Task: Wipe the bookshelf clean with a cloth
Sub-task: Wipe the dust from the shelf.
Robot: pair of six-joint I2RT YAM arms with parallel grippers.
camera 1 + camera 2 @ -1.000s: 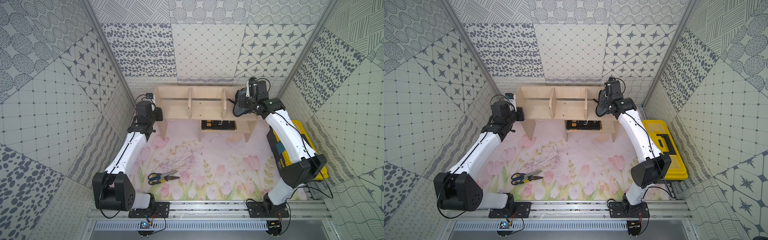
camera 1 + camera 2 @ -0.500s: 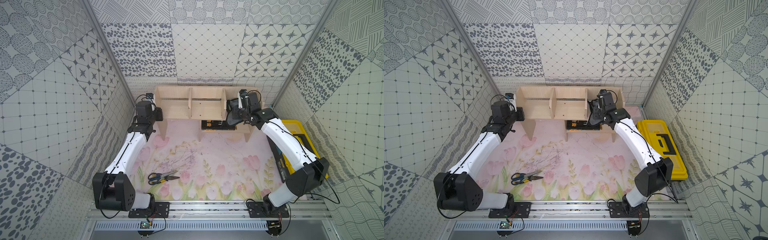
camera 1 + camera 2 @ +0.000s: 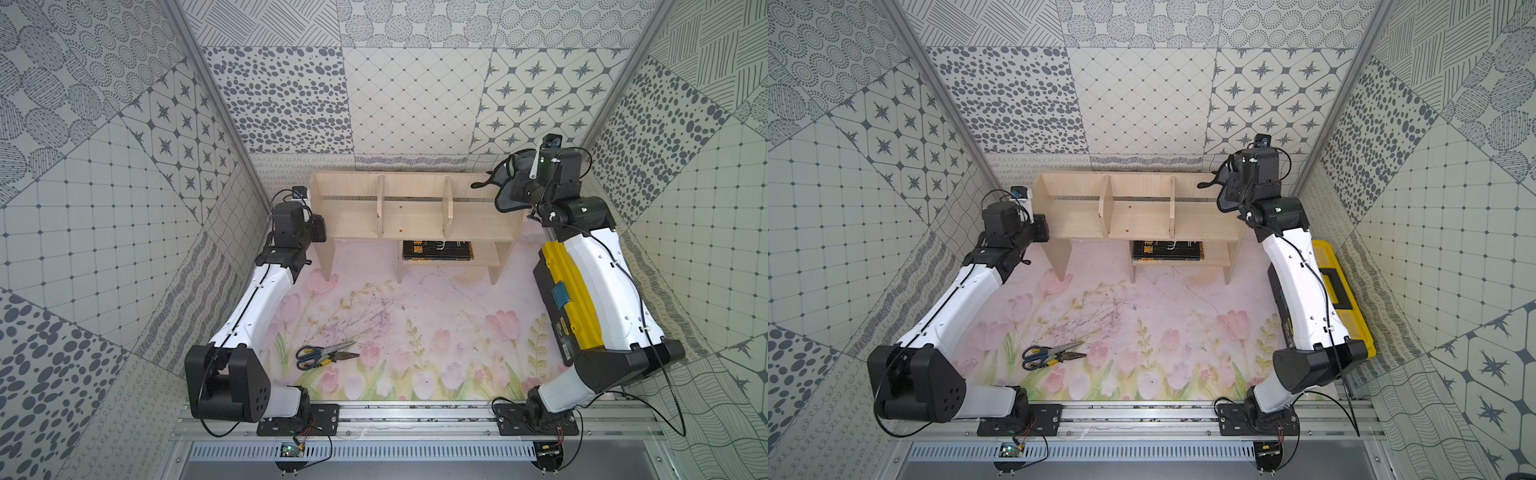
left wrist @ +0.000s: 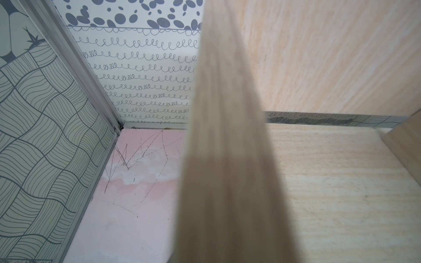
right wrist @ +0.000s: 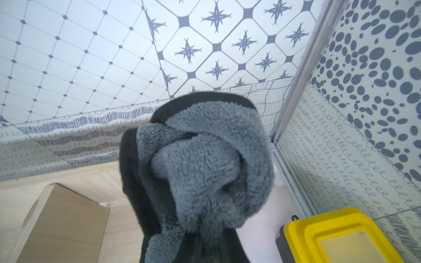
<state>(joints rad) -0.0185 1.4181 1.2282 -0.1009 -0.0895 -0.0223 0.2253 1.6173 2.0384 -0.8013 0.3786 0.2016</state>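
Pale-wood 3-bay bookshelf (image 3: pixel 411 218) sits upper centre of the frame. Right gripper (image 3: pixel 519 187), clamped on the bunched dark-grey microfibre cloth (image 3: pixel 503 202), hangs at its upper-right end. Left gripper (image 3: pixel 319 227) is closed on the opposite end panel. Best to press the cloth flat and sweep slowly.

The bookshelf (image 3: pixel 411 216) of pale wood stands upright on its legs against the back wall; two dividers part its three bays; a small lower shelf sits under its right half; the cloth (image 3: pixel 505 199), fluffy grey with dark trim, hangs bunched up at its right end panel.
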